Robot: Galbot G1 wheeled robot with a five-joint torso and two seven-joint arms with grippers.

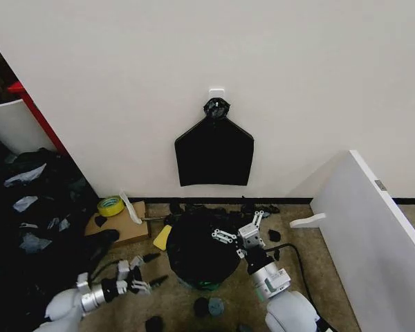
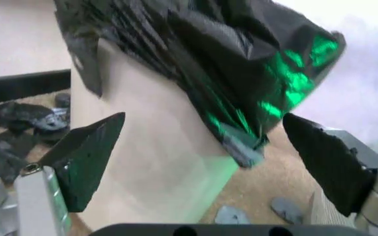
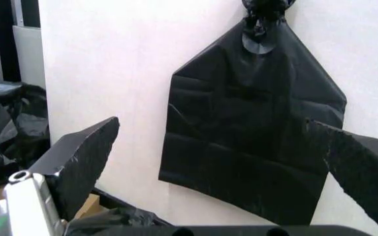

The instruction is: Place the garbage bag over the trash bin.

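The garbage bag (image 1: 199,245) is a crinkled glossy black sheet draped over the top of the trash bin, whose pale green base (image 1: 206,284) peeks out below. In the left wrist view the bin's white wall (image 2: 156,162) is bare under the bag's loose edge (image 2: 228,64). My left gripper (image 1: 155,268) hovers open just left of the bin, its fingers spread on either side of the wall (image 2: 202,118). Open too, my right gripper (image 1: 238,227) stands over the bag's upper right edge, facing the wall (image 3: 212,123), with nothing held.
A flat bundle of black bags (image 1: 214,149) hangs from a wall hook behind the bin. A yellow tape roll (image 1: 111,205), cardboard (image 1: 121,225) and a yellow block (image 1: 163,237) lie to the left. A white board (image 1: 366,228) leans at right. Black scraps (image 1: 207,306) dot the floor.
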